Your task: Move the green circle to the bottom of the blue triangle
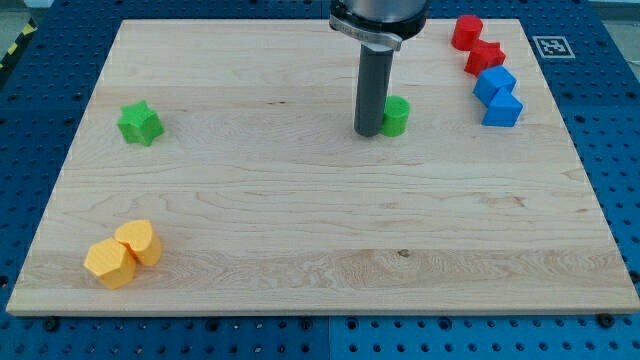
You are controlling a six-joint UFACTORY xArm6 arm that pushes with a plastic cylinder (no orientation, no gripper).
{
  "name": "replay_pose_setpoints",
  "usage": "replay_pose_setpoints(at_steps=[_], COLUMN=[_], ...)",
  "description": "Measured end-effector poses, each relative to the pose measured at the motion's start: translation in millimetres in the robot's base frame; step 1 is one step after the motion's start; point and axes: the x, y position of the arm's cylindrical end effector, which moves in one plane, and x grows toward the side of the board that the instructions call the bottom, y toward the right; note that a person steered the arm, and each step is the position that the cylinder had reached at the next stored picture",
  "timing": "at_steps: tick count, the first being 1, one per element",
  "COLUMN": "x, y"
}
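**Rod tip beside the green circle, blues off to the right**

The arm is cut off by the view's top edge; only its grey collar and the straight dark rod show. There is no claw on this arm, so no opening can be told. My tip [367,132] rests on the pale wooden worktop [300,230], just at the view's left of the small green round block [396,116], touching it or nearly so; the rod hides the block's left edge, so contact cannot be made out for sure.

Eight blocks are in sight. Two are green: the round one by the rod, and a green star-shaped block [140,123] well apart at the view's left. Two are blue, stacked close at the view's right: an upper blue block [494,82], shape hard to tell, and a lower blue block with a pointed top [503,108], touching each other. Two red blocks lie above them: one rounded [466,32], one star-like [485,56]. Two yellow-orange blocks, touching, sit at the view's bottom left: one [109,262] and its neighbour [138,241].

The green round block lies to the view's left of the blues, near their level.
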Motion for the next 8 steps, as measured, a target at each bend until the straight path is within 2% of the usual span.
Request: replay_pose_setpoints(at_steps=[2,8], x=[-25.7,-15.2], y=[3.8,43.8])
